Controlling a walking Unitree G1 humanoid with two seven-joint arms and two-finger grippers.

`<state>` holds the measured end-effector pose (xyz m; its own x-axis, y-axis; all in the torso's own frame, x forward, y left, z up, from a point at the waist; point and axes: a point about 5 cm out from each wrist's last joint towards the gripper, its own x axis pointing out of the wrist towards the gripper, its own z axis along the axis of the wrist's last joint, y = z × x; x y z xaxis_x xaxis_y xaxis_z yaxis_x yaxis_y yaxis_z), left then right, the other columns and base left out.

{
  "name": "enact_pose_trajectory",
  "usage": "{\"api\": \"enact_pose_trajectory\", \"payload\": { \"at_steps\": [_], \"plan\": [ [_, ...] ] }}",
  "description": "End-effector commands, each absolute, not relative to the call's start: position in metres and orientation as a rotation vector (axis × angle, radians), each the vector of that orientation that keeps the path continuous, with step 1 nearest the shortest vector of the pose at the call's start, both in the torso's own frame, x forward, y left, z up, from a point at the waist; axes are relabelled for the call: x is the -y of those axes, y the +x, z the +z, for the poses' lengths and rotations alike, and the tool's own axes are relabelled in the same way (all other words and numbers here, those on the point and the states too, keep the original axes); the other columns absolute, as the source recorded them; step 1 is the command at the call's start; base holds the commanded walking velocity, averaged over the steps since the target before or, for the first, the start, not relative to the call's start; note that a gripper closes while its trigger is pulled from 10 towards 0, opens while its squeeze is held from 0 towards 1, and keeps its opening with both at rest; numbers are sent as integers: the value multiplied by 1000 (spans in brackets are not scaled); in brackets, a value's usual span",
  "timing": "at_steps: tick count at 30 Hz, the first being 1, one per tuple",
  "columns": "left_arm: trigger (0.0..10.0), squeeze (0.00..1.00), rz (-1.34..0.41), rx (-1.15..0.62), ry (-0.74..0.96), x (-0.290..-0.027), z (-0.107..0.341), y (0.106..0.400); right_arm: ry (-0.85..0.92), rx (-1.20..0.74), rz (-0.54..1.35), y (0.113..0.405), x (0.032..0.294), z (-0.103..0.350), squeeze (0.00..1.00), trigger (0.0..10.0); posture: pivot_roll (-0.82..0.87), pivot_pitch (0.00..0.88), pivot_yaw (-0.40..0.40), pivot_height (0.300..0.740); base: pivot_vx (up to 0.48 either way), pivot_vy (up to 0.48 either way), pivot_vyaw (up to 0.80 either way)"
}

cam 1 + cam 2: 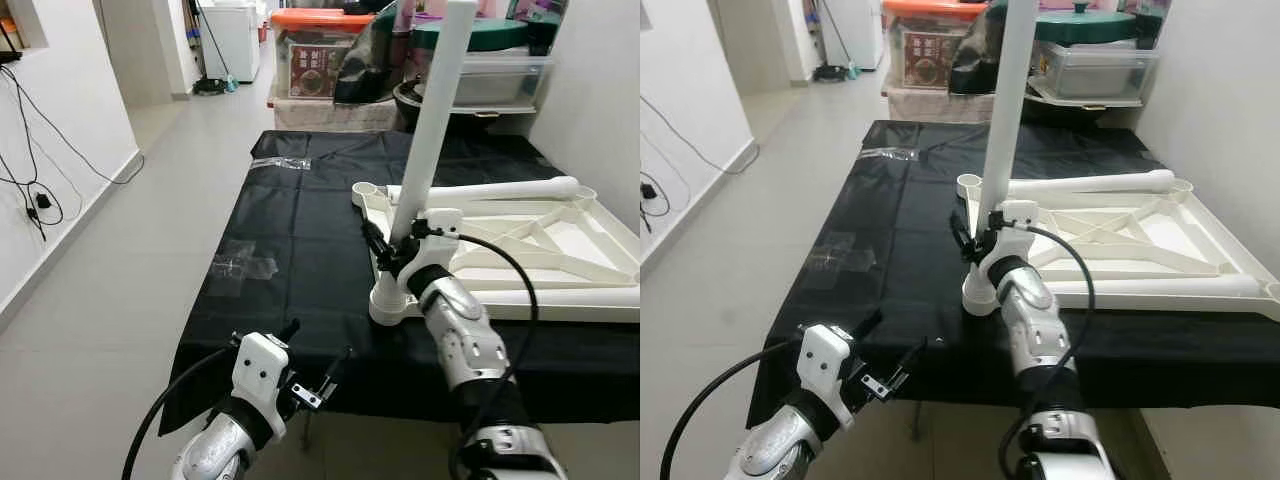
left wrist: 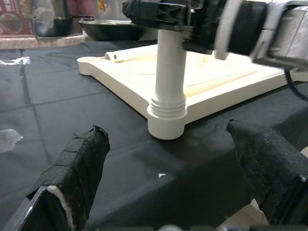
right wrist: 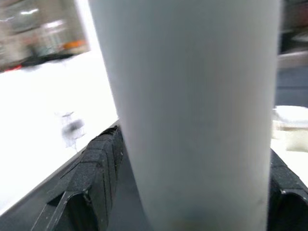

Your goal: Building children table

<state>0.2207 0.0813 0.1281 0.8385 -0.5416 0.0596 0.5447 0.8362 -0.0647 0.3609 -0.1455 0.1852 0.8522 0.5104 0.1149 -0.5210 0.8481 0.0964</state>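
A white children's table top [image 1: 600, 232] lies upside down on a black cloth [image 1: 300, 220]. A white leg [image 1: 430, 130] stands in its near-left corner socket [image 1: 388, 305], leaning slightly. My right gripper [image 1: 397, 243] is shut on this leg just above the socket; in the right wrist view the leg [image 3: 192, 110] sits between the black fingers [image 3: 96, 163]. Two more legs lie on the top, one along the far side [image 1: 490, 190] and one along the near rail [image 1: 560, 297]. My left gripper [image 1: 315, 350] hangs open at the cloth's front edge, its pads [image 2: 77, 168] apart and facing the socket [image 2: 166, 127].
Bits of clear plastic wrap [image 1: 243, 262] lie on the cloth's left part. An orange-lidded box [image 1: 320, 50] and a clear bin [image 1: 500, 75] stand behind the cloth. Cables [image 1: 35, 200] hang on the left wall. Grey floor tiles [image 1: 130, 260] run along the left.
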Motion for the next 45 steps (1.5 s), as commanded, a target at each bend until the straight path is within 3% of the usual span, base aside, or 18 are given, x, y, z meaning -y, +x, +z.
{"api": "enact_pose_trajectory", "payload": {
  "at_steps": [1,7,11,12,14,15,20,24,28,30,32,33,34,35,41,45],
  "plan": [
    [10000,0,-582,16,-84,-80,123,220,114,16,852,355,122,181,0,10000,76,20,-27,740,0,0,0],
    [10000,0,-591,14,-86,-79,123,219,48,-30,1156,350,113,183,0,10000,84,15,-28,740,0,0,0],
    [10000,0,-594,12,-88,-79,123,219,45,-52,1242,352,108,182,0,10000,90,14,-32,740,0,0,0],
    [10000,0,-594,13,-88,-78,123,219,40,-58,1261,352,107,182,0,4863,90,14,-32,740,0,0,0],
    [10000,0,-594,12,-89,-78,123,219,15,-89,1298,352,104,179,0,4863,93,10,-37,740,0,0,0],
    [10000,0,-594,12,-89,-78,122,218,6,-91,1306,352,102,177,0,0,93,8,-37,740,0,0,0],
    [10000,0,-595,10,-91,-78,122,218,-15,-78,1242,355,99,174,0,0,87,1,-34,740,0,0,0],
    [10000,0,-599,8,-90,-78,121,218,-4,-33,1087,362,100,173,0,0,84,0,-34,740,0,0,0],
    [10000,0,-603,7,-89,-78,121,217,0,-37,601,379,114,170,0,0,82,0,-30,740,0,0,0],
    [10000,0,-603,7,-89,-78,121,217,-1,-37,535,381,117,170,0,0,82,0,-30,740,0,0,0],
    [10000,0,-604,6,-88,-79,121,218,35,-44,121,378,139,163,0,0,71,5,-24,740,0,0,0],
    [10000,0,-604,6,-88,-79,121,218,35,-44,121,378,139,163,0,0,71,5,-24,740,0,0,0],
    [10000,0,-605,6,-87,-79,121,219,41,-46,-25,374,148,160,0,0,71,5,-24,740,0,0,0],
    [10000,0,-605,6,-87,-79,121,219,41,-46,-25,374,148,160,0,0,71,5,-24,740,0,0,0],
    [10000,0,-601,7,-81,-80,121,221,128,-63,-428,344,144,149,0,0,78,11,-25,740,0,0,0],
    [10000,0,-600,8,-81,-80,121,221,157,-116,-424,342,126,141,0,0,79,13,-28,740,0,0,0]
  ]
}}
